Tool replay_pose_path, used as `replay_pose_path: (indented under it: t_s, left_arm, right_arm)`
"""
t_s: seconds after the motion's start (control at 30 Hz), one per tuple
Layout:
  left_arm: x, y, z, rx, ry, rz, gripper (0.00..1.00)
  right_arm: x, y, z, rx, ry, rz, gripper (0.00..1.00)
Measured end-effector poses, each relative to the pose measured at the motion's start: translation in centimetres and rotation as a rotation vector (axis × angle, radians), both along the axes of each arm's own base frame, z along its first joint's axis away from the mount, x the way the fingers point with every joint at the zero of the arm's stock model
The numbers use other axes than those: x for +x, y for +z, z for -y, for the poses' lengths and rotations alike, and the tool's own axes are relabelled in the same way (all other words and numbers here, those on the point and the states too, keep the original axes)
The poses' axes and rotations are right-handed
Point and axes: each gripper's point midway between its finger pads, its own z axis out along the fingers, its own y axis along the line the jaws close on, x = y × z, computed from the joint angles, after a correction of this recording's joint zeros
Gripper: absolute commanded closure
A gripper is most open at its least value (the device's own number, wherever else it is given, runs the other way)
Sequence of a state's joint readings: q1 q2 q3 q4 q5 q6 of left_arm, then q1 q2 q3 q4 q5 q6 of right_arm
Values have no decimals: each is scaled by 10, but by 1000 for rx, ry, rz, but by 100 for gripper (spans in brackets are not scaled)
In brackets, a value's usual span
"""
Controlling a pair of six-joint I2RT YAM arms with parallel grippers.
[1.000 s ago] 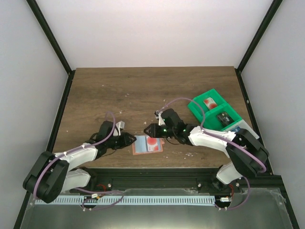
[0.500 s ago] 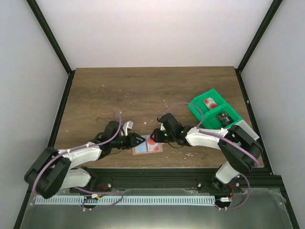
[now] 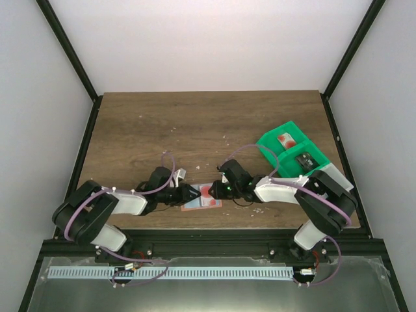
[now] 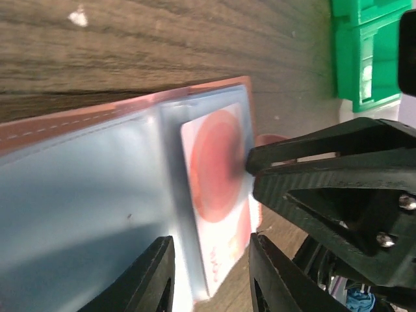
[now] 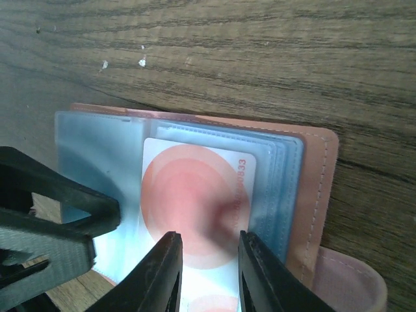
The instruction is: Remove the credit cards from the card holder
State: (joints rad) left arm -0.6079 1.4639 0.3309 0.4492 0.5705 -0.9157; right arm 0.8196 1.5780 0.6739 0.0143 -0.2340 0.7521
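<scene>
The card holder (image 3: 200, 200) lies open near the table's front edge, tan-pink outside (image 5: 320, 188), light blue sleeves inside (image 4: 84, 221). A red and white card (image 5: 195, 205) lies on its sleeves and also shows in the left wrist view (image 4: 218, 195). My left gripper (image 3: 189, 194) is open, low over the holder's left half (image 4: 211, 279). My right gripper (image 3: 210, 190) is open, its fingers over the card (image 5: 208, 273). Its fingertip (image 4: 260, 162) sits at the card's edge. The two grippers face each other, nearly touching.
A green compartment tray (image 3: 294, 155) stands at the right, holding a red and white card (image 3: 285, 139) and a dark card (image 3: 303, 159). It shows in the left wrist view (image 4: 364, 52). Small white crumbs lie on the wooden table (image 3: 195, 123).
The left gripper has moved right, onto the holder's left side. The right gripper has moved down over the card. The holder has stayed in place.
</scene>
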Motion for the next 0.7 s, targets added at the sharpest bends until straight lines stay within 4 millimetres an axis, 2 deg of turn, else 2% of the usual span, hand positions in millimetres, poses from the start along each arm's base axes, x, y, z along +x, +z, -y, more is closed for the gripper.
replay_pose_path:
  t_s: [0.17, 0.37, 0.7]
  left_arm:
    - [-1, -12, -1, 13, -1, -15, 68]
    - [2, -13, 3, -5, -6, -4, 72]
    - [3, -9, 6, -34, -8, -5, 88]
  right_arm:
    - [-1, 0, -2, 12, 3, -2, 75]
    - [-3, -1, -5, 39, 10, -9, 78]
    - [-4, -2, -7, 58, 10, -18, 79]
